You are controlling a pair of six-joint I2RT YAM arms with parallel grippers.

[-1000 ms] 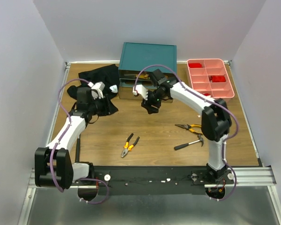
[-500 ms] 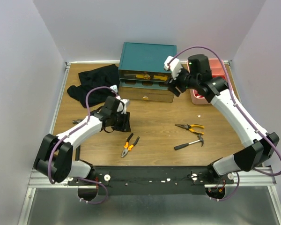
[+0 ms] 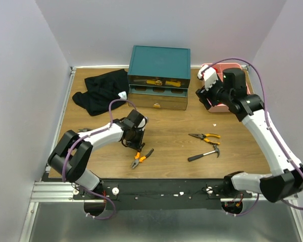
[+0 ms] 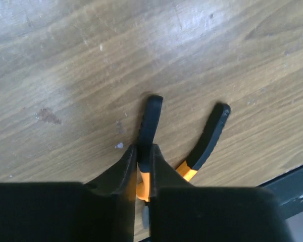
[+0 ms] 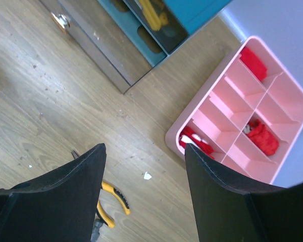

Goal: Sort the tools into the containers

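Pliers lay at 6 o'clock on the table, one orange handle clamped between our left gripper fingers. We judged this the grasp; next, a lift toward the cabinet at 12 o'clock. Our right gripper hovered, fingers apart.

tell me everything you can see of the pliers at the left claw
The orange and black pliers lie flat on the wooden table near its front edge, head pointing toward that edge. The two handles spread apart in a V, orange near the pivot with black grips toward the ends. The left claw has its fingers closed around one handle; the other handle is free. The wrist view hides the head.
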